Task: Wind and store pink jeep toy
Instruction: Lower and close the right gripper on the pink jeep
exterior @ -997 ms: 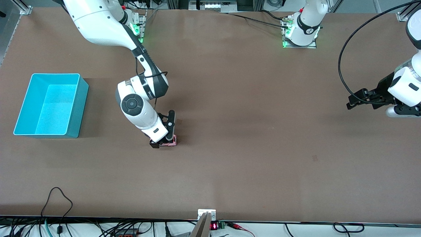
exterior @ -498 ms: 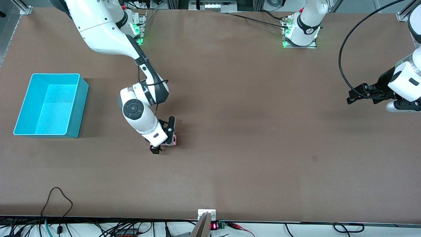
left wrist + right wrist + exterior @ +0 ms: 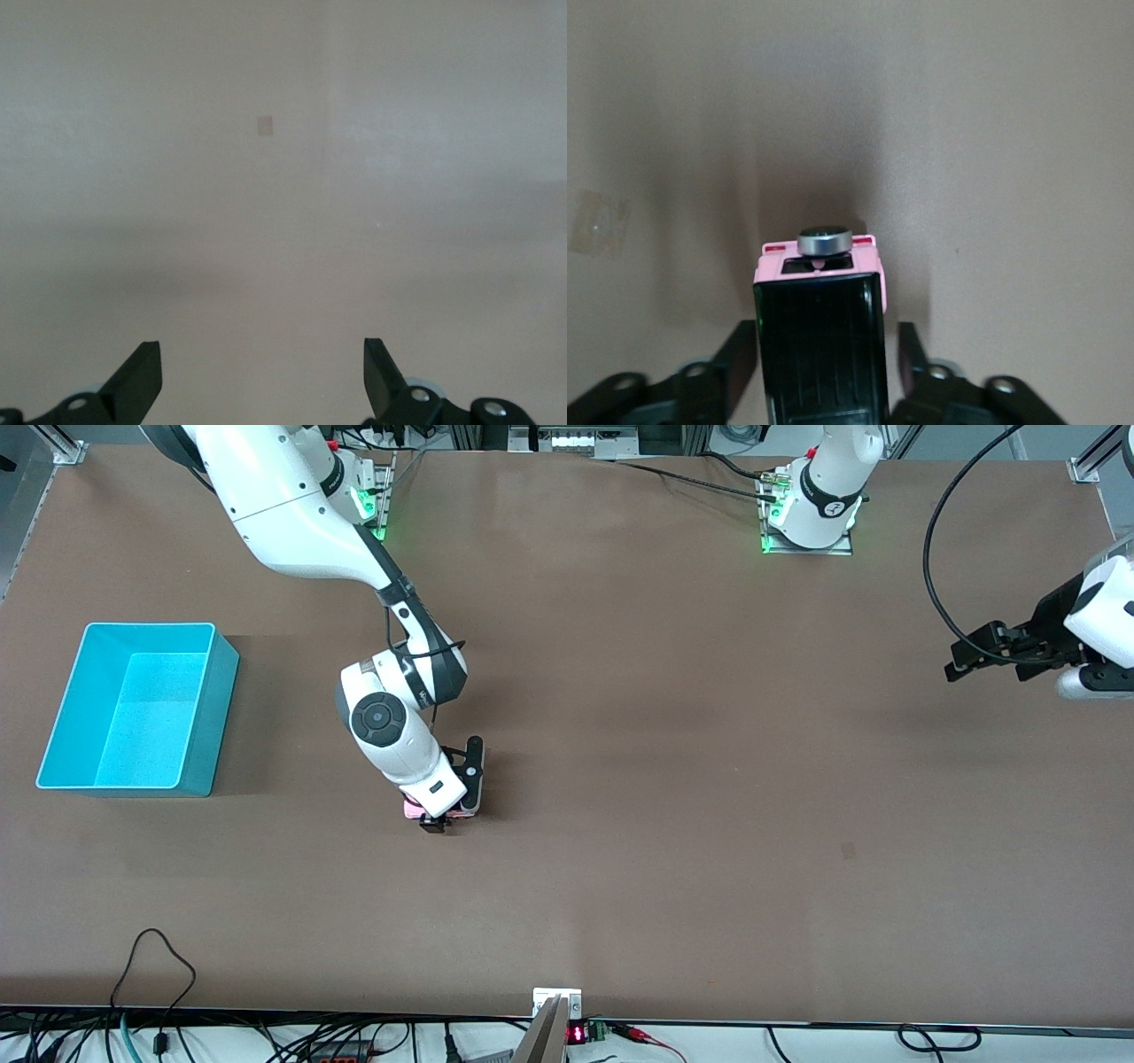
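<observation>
The pink jeep toy (image 3: 410, 809) stands on the brown table near the middle, mostly hidden under my right hand. In the right wrist view its black ribbed roof (image 3: 822, 345) and pink end with a round silver knob (image 3: 825, 240) fill the space between the fingers. My right gripper (image 3: 440, 812) is down over it and open. One finger lies on each side of the body (image 3: 828, 332), with a thin gap showing on one side. My left gripper (image 3: 966, 657) is open and empty in the air over the left arm's end of the table, and it also shows in the left wrist view (image 3: 261, 347).
The empty turquoise bin (image 3: 151, 627) stands at the right arm's end of the table. A small tape patch (image 3: 849, 850) lies on the table toward the left arm's end, nearer the camera. A black cable loop (image 3: 159, 957) rests near the front edge.
My right hand has shifted a little toward the left arm's end over the jeep and turned slightly; the jeep has stayed put. My left arm has drawn back toward the bases and the table's end.
</observation>
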Robot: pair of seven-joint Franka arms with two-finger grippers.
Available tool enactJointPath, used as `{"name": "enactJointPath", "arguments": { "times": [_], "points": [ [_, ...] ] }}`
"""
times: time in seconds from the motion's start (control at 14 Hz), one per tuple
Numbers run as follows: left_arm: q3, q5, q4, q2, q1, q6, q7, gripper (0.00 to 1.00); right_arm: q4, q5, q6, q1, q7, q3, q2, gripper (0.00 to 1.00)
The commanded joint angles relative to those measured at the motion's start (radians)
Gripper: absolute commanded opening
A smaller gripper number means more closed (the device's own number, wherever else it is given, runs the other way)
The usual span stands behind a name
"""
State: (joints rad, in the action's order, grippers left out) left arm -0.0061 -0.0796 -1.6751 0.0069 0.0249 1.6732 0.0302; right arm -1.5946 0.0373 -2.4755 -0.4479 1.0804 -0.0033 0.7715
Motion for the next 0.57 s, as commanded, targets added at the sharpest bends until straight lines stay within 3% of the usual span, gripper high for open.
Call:
{"name": "enactJointPath", "arguments": {
  "times": [0.0, 0.21, 0.5],
  "points": [
    [-0.011, 0.026, -0.018, -0.028, 0.006, -0.010, 0.000, 1.00, 0.019, 0.007, -0.003, -0.015, 0.023, -0.026, 0.006, 0.00],
    [-0.011, 0.047, -0.020, -0.030, 0.006, -0.010, 0.002, 1.00, 0.019, -0.005, 0.004, -0.015, 0.010, -0.027, -0.008, 0.00],
    [-0.011, 0.047, -0.023, -0.030, 0.006, -0.015, 0.002, 1.00, -0.054, -0.022, 0.165, 0.012, -0.205, -0.102, -0.182, 0.00]
  ]
}}
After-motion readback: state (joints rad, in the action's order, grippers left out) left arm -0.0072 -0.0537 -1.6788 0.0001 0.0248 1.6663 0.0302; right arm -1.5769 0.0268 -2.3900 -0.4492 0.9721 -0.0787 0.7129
